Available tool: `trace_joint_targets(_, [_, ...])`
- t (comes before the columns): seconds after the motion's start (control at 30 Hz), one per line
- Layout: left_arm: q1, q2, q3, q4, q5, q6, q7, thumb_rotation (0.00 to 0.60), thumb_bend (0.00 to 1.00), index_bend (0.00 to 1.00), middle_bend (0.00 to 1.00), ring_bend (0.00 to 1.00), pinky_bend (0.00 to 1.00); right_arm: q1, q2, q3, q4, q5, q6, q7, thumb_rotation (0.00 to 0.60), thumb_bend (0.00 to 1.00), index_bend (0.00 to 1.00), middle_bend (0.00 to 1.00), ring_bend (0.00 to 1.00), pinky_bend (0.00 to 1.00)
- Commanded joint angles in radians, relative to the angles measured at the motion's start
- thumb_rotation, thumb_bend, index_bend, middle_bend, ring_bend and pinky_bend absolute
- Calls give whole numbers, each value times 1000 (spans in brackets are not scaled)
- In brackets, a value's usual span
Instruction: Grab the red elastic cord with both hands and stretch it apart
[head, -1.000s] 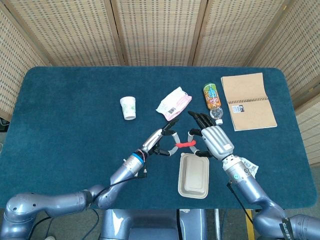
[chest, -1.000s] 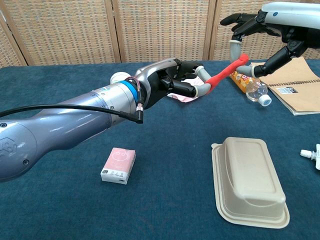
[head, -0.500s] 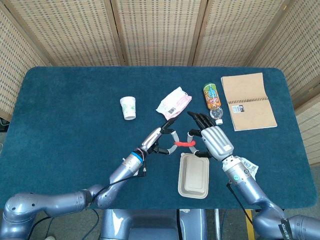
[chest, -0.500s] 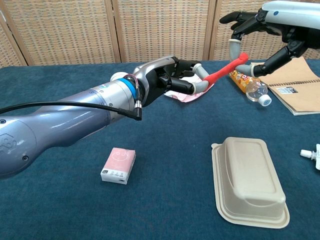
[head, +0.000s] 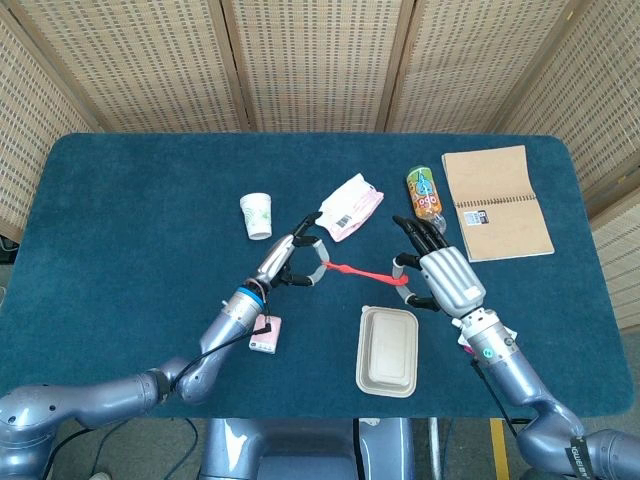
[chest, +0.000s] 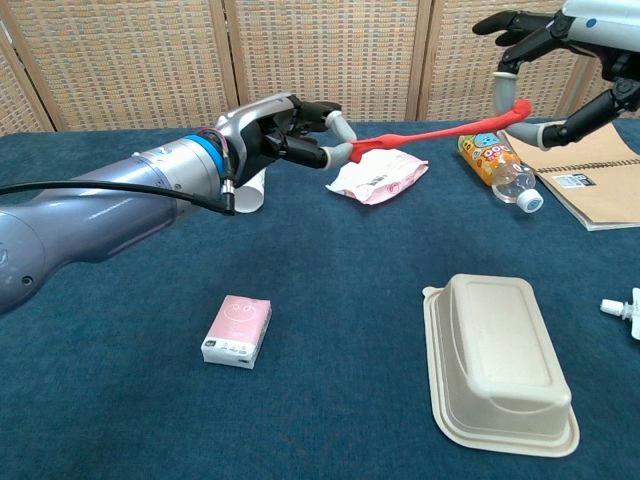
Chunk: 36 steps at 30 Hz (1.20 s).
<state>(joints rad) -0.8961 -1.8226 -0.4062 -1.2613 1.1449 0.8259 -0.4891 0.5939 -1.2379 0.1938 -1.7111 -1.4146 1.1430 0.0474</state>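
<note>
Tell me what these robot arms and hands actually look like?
Both arms are smooth silver-grey metal tubes. The left arm has a bright blue ring at the wrist and a thin black cable looping along it. The left hand has a silver back with black and grey fingers. The right hand has a ribbed silver back and black fingers.

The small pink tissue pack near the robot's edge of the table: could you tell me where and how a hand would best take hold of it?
The tissue pack lies flat and alone on the cloth. Probably best to come straight down from above and pinch across its two long sides, its narrower span.
</note>
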Motion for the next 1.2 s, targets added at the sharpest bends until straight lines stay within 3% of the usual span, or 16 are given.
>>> trace_joint_targets(0.03, [15, 29, 0, 5, 0, 7, 3, 600, 495, 789, 0, 0, 0, -9, 1, -11, 33, -16, 13, -1, 600, 672, 822, 65, 0, 0])
trace_joint_targets(0.3, [55, 124, 23, 37, 41, 42, 36, 600, 495, 795, 0, 0, 0, -31, 14, -30, 95, -42, 38, -9, 600, 672, 823, 65, 0, 0])
trace_joint_targets(0.43, [82, 187, 62, 69, 94, 82, 96, 600, 495, 798, 0, 0, 0, -44, 23, -37, 130, -49, 53, -15, 600, 672, 822, 65, 0, 0])
trace_joint_targets(0.63, [144, 328, 91, 76, 117, 123, 137, 600, 495, 800, 0, 0, 0, -68, 25, -57, 227, -70, 81, -33, 600, 672, 823, 66, 0, 0])
trace_joint_targets(0.67, [174, 392, 101, 98, 112, 134, 172, 600, 495, 800, 0, 0, 0, -82, 27, -67, 271, -74, 93, -49, 600, 672, 823, 66, 0, 0])
trace_joint_targets(0.9, [244, 570, 125, 48, 74, 123, 235, 600, 496, 802, 0, 0, 0, -113, 22, -90, 368, -97, 125, -21, 600, 672, 822, 66, 0, 0])
trace_joint_targets(1.2, [324, 669, 165, -15, 86, 151, 205, 600, 496, 804, 0, 0, 0, -138, 40, -109, 340, -144, 169, -6, 600, 672, 823, 67, 0, 0])
